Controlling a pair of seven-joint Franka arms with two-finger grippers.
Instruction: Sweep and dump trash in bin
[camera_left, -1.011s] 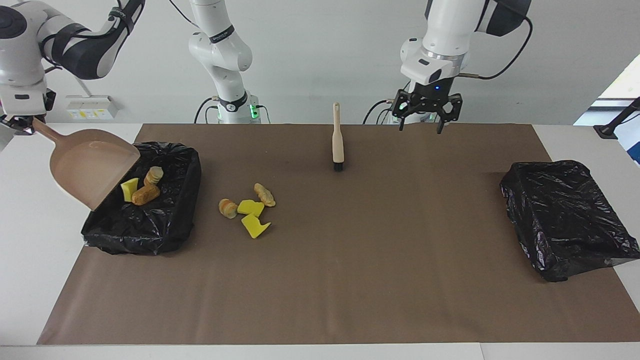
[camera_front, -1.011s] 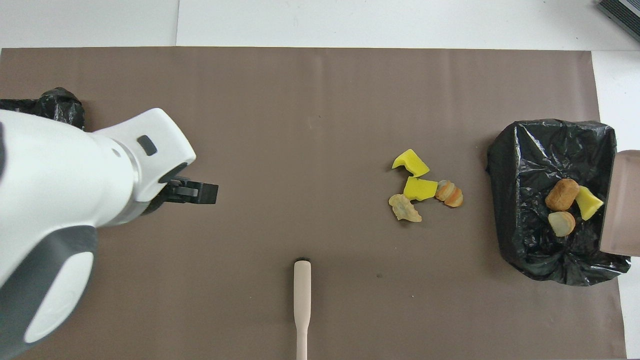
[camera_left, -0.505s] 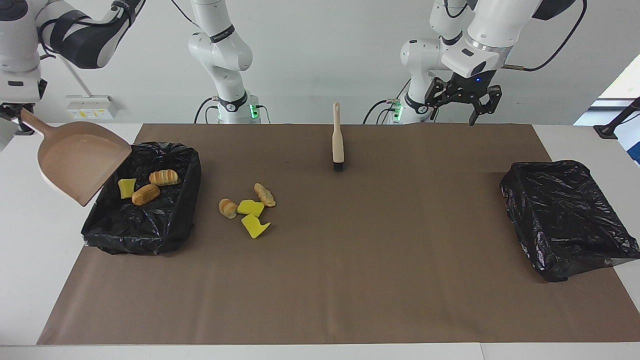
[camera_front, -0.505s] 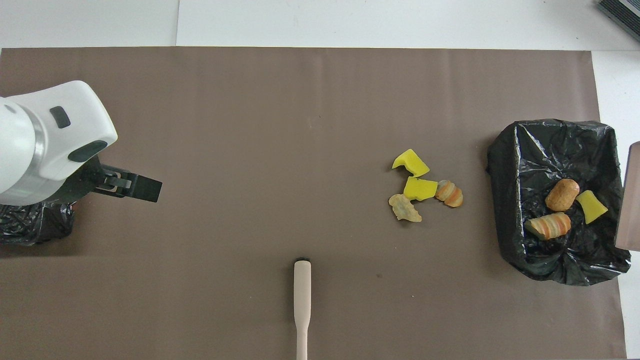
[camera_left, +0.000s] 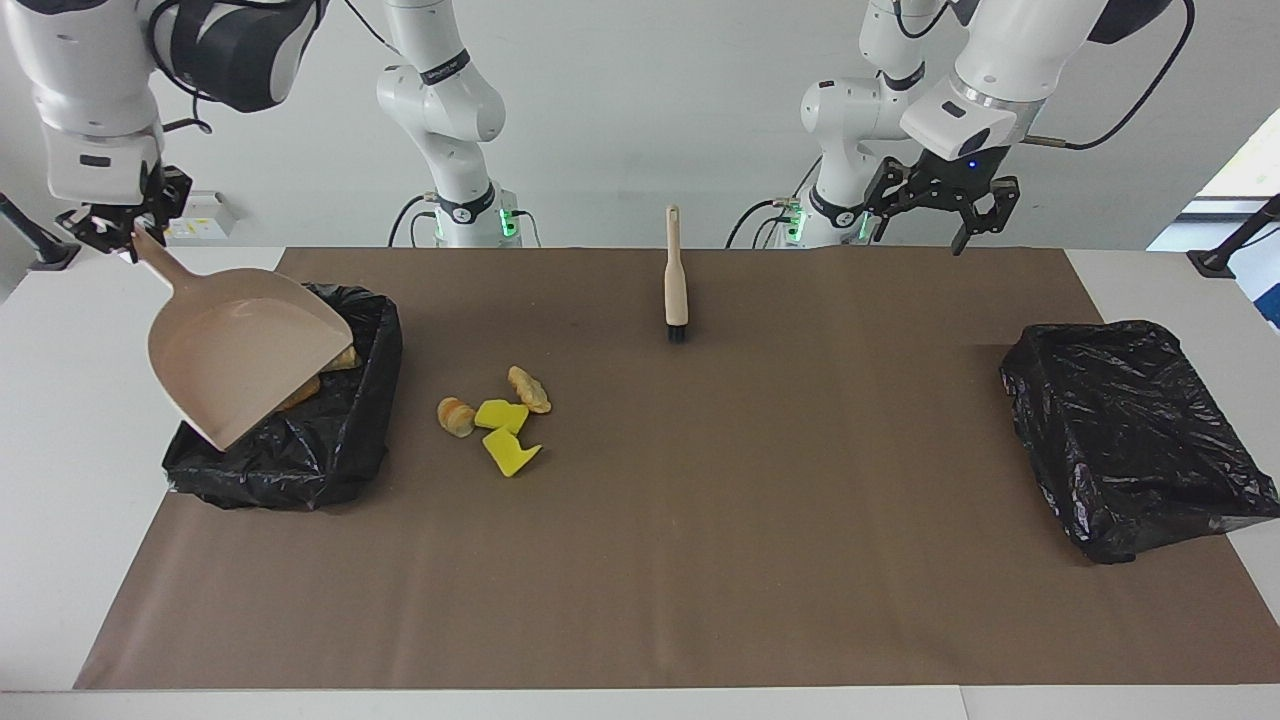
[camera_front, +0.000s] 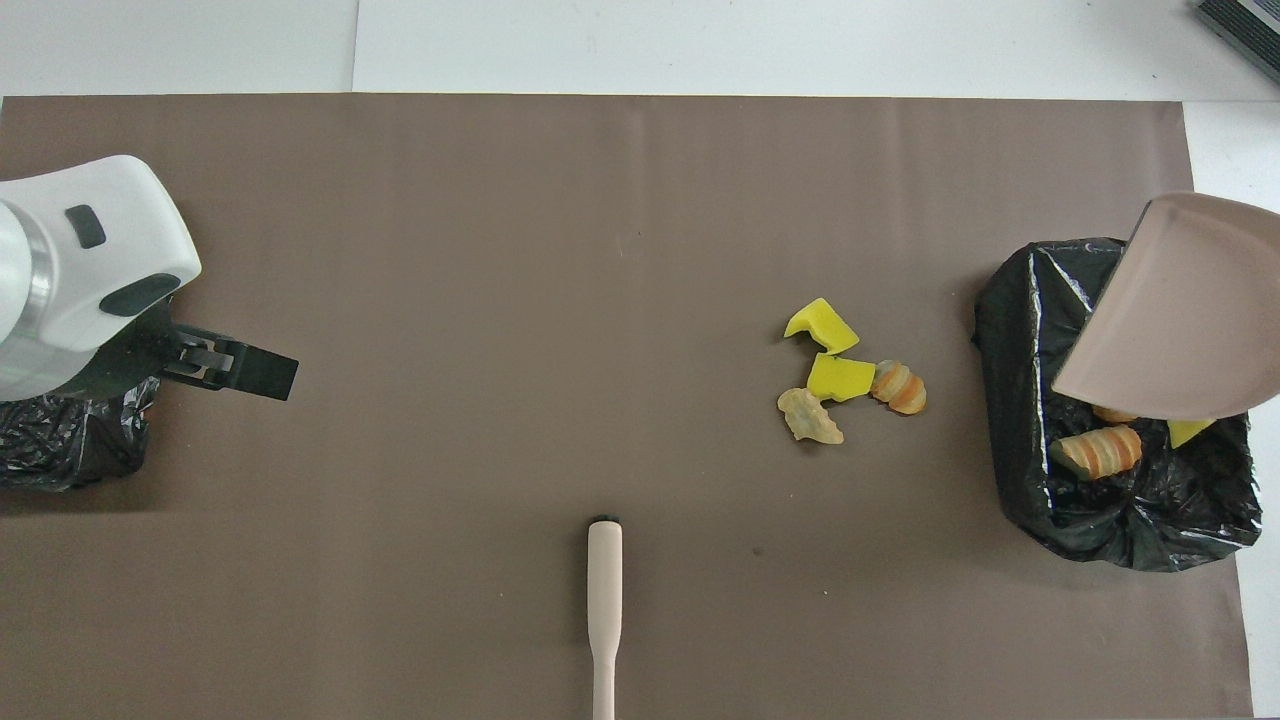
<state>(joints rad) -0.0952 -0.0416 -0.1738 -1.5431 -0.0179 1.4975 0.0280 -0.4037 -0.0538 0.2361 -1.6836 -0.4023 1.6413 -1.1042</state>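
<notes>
3 scraps (camera_front: 1098, 450) in bin (camera_left: 330, 455), dustpan (camera_left: 245, 365) above, second bin (camera_left: 1130, 440)

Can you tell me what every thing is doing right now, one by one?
Dustpan: held up, tilted over the bin.
Right gripper: shut on the dustpan's handle.
Left gripper: open, holding nothing, in the air.
Brush: lying on the mat, untouched.
Bin at the right arm's end: holds some trash.
Bin at the left arm's end: nothing seen in it.
Four scraps: on the mat, not yet swept.
</notes>
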